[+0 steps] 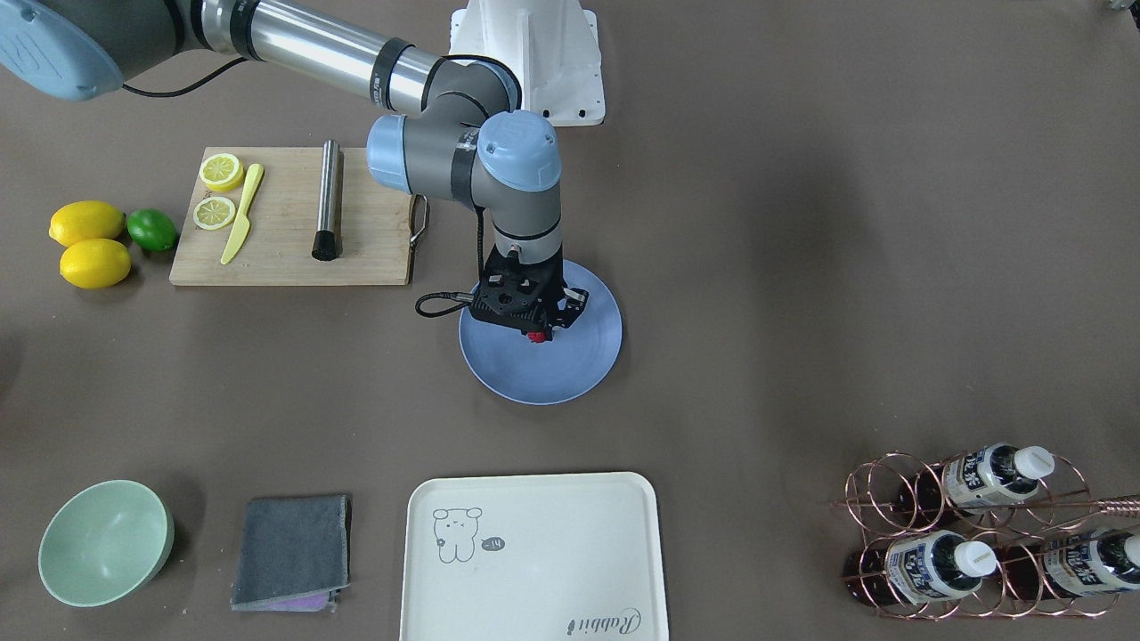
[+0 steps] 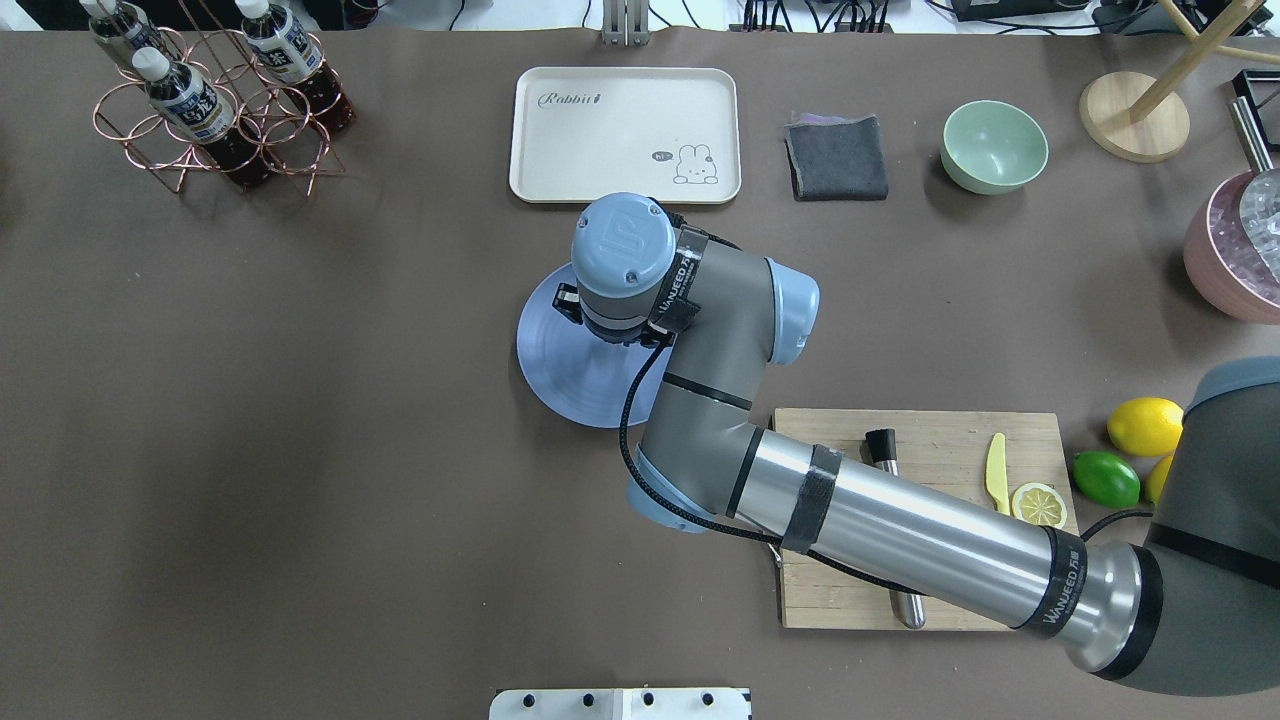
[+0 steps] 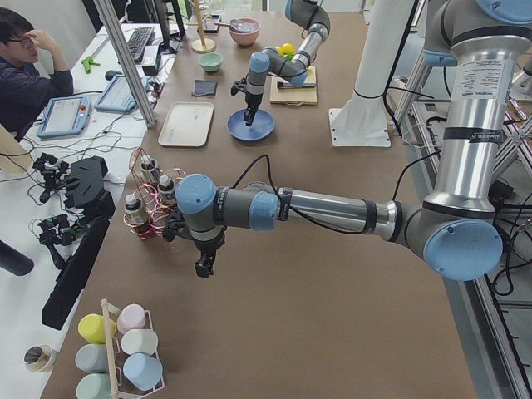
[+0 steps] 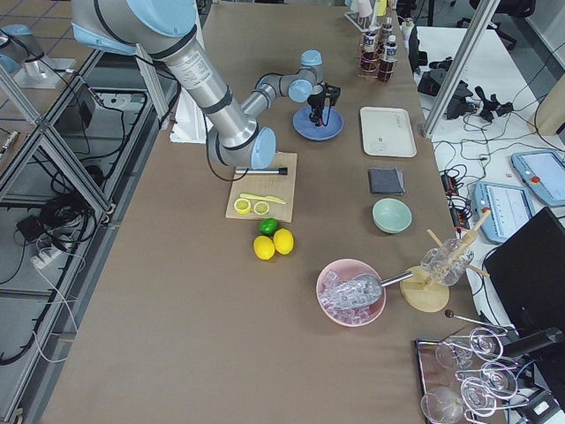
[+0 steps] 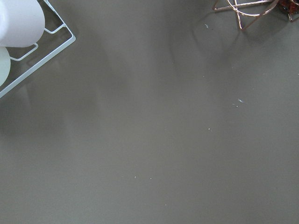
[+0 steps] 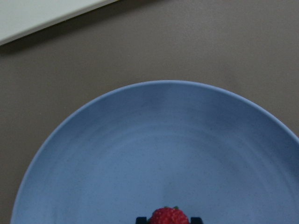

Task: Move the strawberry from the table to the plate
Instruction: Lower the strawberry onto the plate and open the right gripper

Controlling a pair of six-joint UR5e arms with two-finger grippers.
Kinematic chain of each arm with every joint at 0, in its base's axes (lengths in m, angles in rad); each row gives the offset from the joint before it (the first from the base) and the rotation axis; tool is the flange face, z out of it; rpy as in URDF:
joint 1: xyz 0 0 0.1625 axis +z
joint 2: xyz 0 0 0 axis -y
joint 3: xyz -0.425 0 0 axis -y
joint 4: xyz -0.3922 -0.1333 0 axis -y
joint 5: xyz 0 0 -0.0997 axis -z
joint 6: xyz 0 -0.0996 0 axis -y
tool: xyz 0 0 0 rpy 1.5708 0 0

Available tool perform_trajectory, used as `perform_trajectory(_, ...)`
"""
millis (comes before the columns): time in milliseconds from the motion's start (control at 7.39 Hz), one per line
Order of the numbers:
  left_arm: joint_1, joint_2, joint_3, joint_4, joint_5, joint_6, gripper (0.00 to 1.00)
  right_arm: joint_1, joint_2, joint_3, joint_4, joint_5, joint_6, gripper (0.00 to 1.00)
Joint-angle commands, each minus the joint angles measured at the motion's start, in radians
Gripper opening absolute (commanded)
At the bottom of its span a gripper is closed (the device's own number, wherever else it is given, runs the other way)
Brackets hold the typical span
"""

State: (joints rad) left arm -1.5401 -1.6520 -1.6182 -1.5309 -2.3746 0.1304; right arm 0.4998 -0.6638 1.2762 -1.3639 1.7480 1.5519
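Right tool (image 1: 537, 331): closed on the strawberry (image 6: 169, 216). In the wrist view a dark fingertip (image 6: 142, 219) sat tight against each side of the berry.
Strawberry's place: it was pinched at the tip of the right tool, over the plate (image 1: 570, 369), inside the rim and toward the middle. Whether it touched the plate's face could not be told.
Why held so: the right arm aimed its tool straight down over the plate. That probably suited a low release, so that a small round berry would settle rather than roll.
Left tool (image 3: 202, 268): it hung over the bare surface (image 1: 802, 267) near the copper bottle rack (image 1: 975, 534), well apart from the plate. Only the side camera showed it, so I cannot tell whether it was open or closed.
Why parked there: as a judgement, this was a one-arm job, and the left arm sat clear of the right arm's path.
Step in hand: delivery. The berry was over its target but not yet let go.
Progress: nearly done, with only the release and the retreat left.
Next move: it called for a small opening of the fingers, then a straight lift.
Risk: the berry could stick to a fingertip or roll toward the rim.
Neighbours: the cutting board (image 1: 285, 240) lay just beside the plate and the cream tray (image 1: 534, 570) near it. Neither was the goal.
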Motion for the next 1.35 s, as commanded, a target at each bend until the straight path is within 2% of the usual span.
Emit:
perform_trajectory(0,0.000,0.000,0.000,0.000,0.000,-0.002,0.98,-0.004,-0.002,-0.001,-0.001,-0.007,-0.028,0.00)
perform_trajectory(271,0.000,0.000,0.003,0.000,0.000,0.000,0.98,-0.006,-0.013,0.000,0.002,-0.021,-0.050,0.99)
perform_trajectory(541,0.000,0.000,0.008,0.000,0.000,-0.002,0.98,0.025,-0.010,0.014,-0.001,-0.009,-0.088,1.00)
perform_trajectory(676,0.002,0.000,0.009,0.000,0.000,0.000,0.98,0.066,-0.008,0.035,-0.036,0.028,-0.116,1.00)
perform_trajectory(947,0.002,0.000,0.011,0.003,0.000,-0.002,0.98,0.207,-0.036,0.099,-0.114,0.173,-0.238,1.00)
perform_trajectory(1218,0.002,0.015,0.011,0.003,0.000,-0.002,0.98,0.360,-0.184,0.254,-0.208,0.296,-0.469,1.00)
